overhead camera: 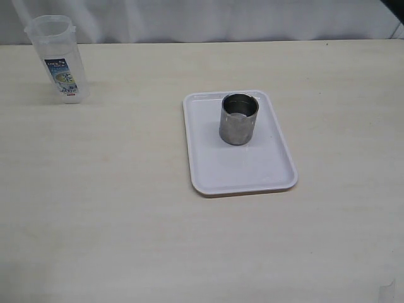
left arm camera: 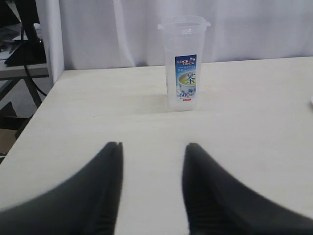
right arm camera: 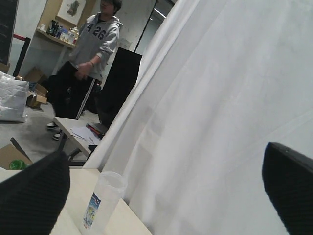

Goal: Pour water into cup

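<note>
The steel cup (overhead camera: 239, 118) stands upright on a white tray (overhead camera: 252, 177) near the table's middle. The clear plastic container (overhead camera: 60, 60) with a blue-and-white label stands upright at the far left back corner, open at the top; I cannot make out the water in it. My left gripper (left arm camera: 152, 147) is open and empty, low over the table, with the container (left arm camera: 183, 63) standing straight ahead of it and well apart. My right gripper (right arm camera: 164, 176) is open wide and empty, tilted up towards the curtain; the container (right arm camera: 100, 203) shows low between its fingers. Neither gripper shows in the exterior view.
A white curtain (overhead camera: 208, 19) hangs along the table's back edge. The table's left edge (left arm camera: 34, 117) runs well to the left of the container. A person (right arm camera: 88, 63) stands beyond the table, by desks and boxes.
</note>
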You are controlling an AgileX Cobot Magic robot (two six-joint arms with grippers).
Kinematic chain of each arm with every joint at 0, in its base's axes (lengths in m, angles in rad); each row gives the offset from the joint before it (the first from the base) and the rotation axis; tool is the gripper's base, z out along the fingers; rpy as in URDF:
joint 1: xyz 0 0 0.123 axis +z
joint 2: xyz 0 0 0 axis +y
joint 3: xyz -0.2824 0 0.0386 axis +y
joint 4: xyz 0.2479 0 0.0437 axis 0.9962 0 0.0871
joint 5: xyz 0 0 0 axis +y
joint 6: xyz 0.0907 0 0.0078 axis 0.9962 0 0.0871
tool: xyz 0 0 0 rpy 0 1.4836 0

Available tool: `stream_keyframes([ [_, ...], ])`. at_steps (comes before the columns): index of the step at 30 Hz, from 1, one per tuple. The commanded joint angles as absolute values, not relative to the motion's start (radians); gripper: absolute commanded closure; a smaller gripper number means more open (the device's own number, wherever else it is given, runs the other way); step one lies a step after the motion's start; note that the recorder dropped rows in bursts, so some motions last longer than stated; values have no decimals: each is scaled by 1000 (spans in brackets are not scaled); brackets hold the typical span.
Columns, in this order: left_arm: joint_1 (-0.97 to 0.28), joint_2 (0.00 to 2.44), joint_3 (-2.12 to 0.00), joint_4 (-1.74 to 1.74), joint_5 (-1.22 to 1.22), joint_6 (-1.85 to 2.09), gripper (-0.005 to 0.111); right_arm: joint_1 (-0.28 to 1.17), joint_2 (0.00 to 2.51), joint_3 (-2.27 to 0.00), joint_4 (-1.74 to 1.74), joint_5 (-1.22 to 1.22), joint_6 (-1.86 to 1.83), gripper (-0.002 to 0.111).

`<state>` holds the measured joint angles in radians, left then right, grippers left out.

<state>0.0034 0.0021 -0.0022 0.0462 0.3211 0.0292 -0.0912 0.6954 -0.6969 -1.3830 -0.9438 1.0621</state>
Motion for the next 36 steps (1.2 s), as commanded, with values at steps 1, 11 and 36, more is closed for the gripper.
stream_keyframes([
  [1,4,0,0,48,321,22,90,-96,691,-693,-1372,-943,1070,-1],
  [11,4,0,0,48,321,29,107,-96,691,-693,-1372,-943,1070,-1],
  [36,4,0,0,48,316,29,107,-96,691,-693,-1372,-943,1070,-1],
])
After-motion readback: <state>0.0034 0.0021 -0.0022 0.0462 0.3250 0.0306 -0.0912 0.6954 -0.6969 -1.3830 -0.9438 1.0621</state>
